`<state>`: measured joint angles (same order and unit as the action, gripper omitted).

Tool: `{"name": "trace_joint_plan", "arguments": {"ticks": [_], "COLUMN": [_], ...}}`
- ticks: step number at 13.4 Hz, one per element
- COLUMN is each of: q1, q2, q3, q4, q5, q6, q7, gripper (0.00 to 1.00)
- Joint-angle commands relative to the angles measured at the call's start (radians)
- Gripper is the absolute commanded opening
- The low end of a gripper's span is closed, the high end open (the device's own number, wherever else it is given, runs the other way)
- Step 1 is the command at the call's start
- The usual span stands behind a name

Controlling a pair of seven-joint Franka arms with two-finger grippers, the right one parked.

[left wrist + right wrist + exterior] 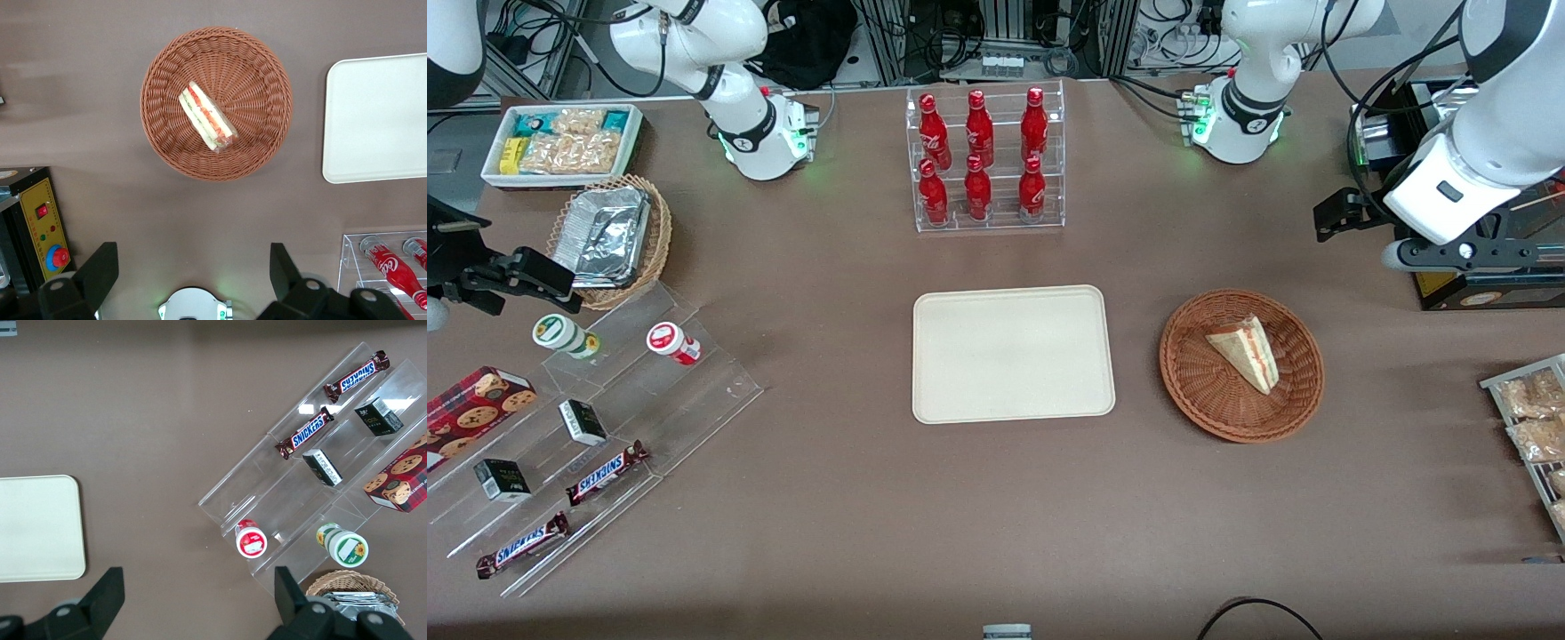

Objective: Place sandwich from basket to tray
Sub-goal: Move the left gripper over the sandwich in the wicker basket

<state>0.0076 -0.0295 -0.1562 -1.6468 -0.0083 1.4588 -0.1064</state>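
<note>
The left arm's claw [193, 270] hangs high above the bench [996, 498] with its two dark fingers [100, 270] spread wide and nothing between them. It sits well apart from the work, out toward the working arm's end of the bench and farther from the front camera than the basket [216, 103].

Judged from this, the task is at its very start: the approach has not closed in and the grasp is not yet made. The next move calls for the claw to travel over the basket, drop down inside its rim and turn so its fingers straddle the sandwich [207, 117] across the thin faces of the wedge.

Below and ahead of the claw, the basket is a round, shallow bowl of reddish-brown woven wicker, ribbed in rings. The sandwich lies in it, near the middle, on its side: a triangular wedge of pale bread with red, orange and green filling along one edge, in glossy clear wrap that is likely slippery and soft to squeeze.

Farther out from the claw, beside the basket toward the parked arm's end, lies the tray [377, 120], flat, smooth, cream-beige, with rounded corners and a low rim, nothing on it.
</note>
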Motion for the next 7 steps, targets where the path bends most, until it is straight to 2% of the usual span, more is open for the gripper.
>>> {"name": "trace_joint_plan", "arguments": {"ticks": [1, 7], "q1": [0.011, -0.001], "q2": [0.02, 0.022], "q3": [-0.005, -0.013], "q4": [-0.027, -0.233], "q5": [-0.007, 0.014], "q6": [0.03, 0.222], "q7": [0.017, -0.009], "gripper": [1.0, 1.0]}}
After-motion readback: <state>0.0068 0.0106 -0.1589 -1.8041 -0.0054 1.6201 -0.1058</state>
